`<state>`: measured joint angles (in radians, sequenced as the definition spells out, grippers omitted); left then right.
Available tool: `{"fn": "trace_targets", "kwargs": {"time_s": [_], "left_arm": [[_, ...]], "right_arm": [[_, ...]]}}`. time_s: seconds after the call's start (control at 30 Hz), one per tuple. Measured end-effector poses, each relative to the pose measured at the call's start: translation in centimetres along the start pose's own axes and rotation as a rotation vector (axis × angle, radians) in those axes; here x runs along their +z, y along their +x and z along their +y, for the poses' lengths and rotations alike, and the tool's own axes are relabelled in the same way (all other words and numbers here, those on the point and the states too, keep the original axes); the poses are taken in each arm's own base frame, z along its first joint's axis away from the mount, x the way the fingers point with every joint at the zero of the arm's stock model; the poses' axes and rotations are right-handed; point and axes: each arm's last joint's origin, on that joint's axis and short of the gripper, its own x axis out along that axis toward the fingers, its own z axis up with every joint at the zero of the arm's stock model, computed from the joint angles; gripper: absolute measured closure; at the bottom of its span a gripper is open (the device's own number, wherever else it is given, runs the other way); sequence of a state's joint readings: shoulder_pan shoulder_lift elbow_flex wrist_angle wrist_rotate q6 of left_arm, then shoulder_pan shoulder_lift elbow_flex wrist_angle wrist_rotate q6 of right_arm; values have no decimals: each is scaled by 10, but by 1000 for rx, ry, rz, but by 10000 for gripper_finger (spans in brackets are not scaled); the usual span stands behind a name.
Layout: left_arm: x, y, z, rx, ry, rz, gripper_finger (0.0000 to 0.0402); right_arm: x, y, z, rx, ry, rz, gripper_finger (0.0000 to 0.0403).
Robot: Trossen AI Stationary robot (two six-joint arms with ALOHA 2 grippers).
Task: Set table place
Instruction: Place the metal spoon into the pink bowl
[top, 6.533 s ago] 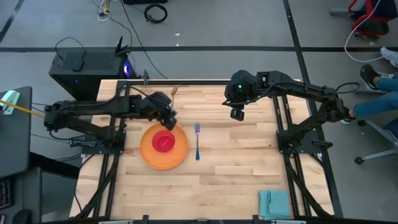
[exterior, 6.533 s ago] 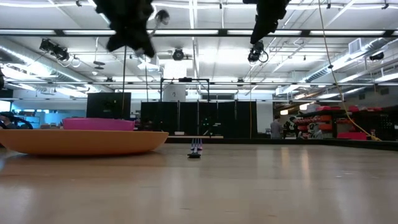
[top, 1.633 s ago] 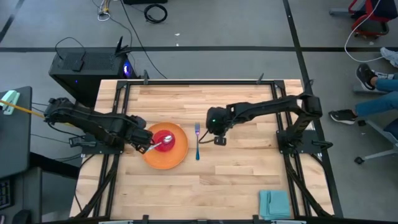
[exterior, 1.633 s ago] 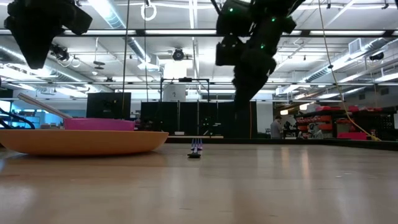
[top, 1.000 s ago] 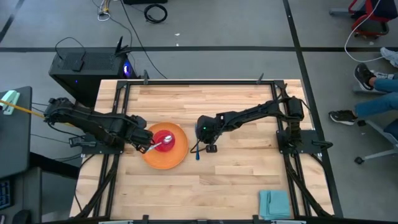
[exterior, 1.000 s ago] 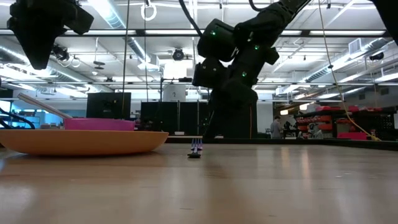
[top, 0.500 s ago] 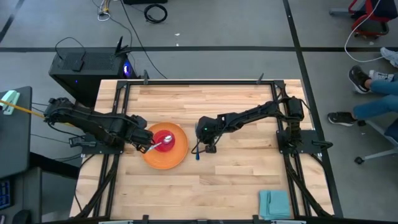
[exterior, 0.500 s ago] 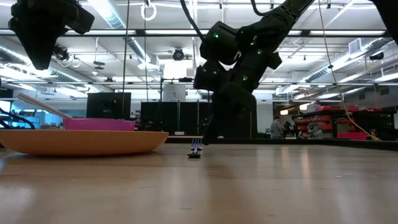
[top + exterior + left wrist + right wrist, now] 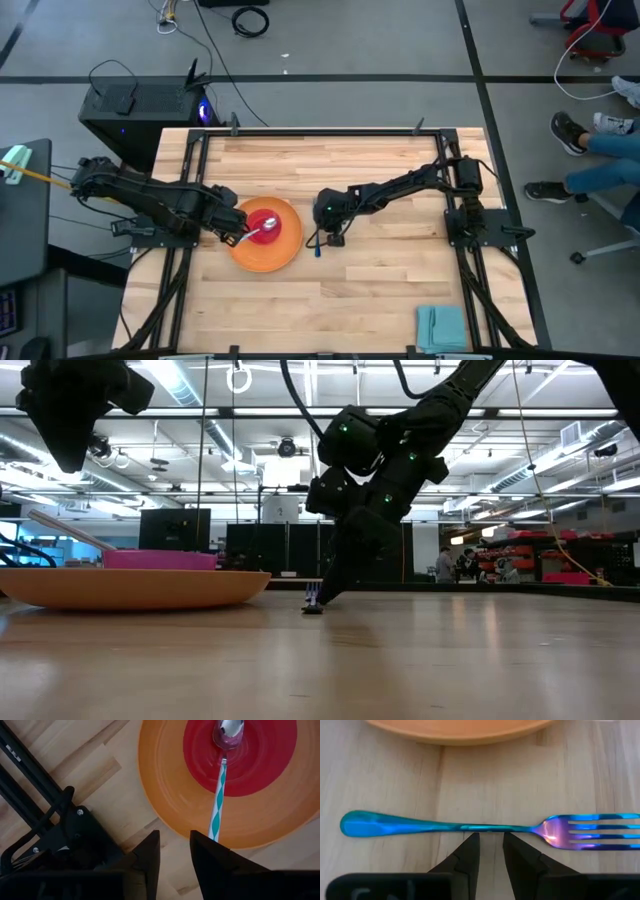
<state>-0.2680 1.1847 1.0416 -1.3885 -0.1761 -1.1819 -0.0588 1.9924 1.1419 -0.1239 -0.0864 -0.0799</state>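
Observation:
An orange plate (image 9: 262, 260) lies on the table left of centre with a red bowl (image 9: 266, 226) on it. A spoon (image 9: 218, 800) has its head in the bowl, and its striped handle leans out over the bowl's rim toward my left gripper (image 9: 175, 852). That gripper is open above the plate's left rim, and the handle passes beside it. A blue fork (image 9: 420, 826) lies flat on the wood right of the plate. My right gripper (image 9: 491, 842) is open and low over the fork's handle, close to the tines. My right gripper comes down on the fork from above, slanting in from the table's right. Its fingertips (image 9: 471, 842) stand side by side along the handle's middle (image 9: 487, 827), not across it. I cannot tell whether they touch the fork, which lies flat on the table.
A folded teal napkin (image 9: 441, 327) lies at the table's near right corner. Black rails (image 9: 455, 215) run along the left and right sides. A black box (image 9: 140, 105) stands off the far left corner. A person's legs (image 9: 600, 165) show beyond the right edge.
My right gripper has come down toward the fork and tipped, so its fingertips now reach table level beside the fork. The fork, plate and bowl lie where they were, but the spoon now has its head in the bowl.

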Motion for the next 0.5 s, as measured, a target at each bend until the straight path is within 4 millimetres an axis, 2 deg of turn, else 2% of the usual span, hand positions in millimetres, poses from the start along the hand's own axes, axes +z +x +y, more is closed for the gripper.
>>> {"fn": "trace_targets", "kwargs": {"time_s": [0.5], "left_arm": [[0,0,0,-2,-3,-1,291]], "right_arm": [[2,-1,6,1,64,-14,308]]}}
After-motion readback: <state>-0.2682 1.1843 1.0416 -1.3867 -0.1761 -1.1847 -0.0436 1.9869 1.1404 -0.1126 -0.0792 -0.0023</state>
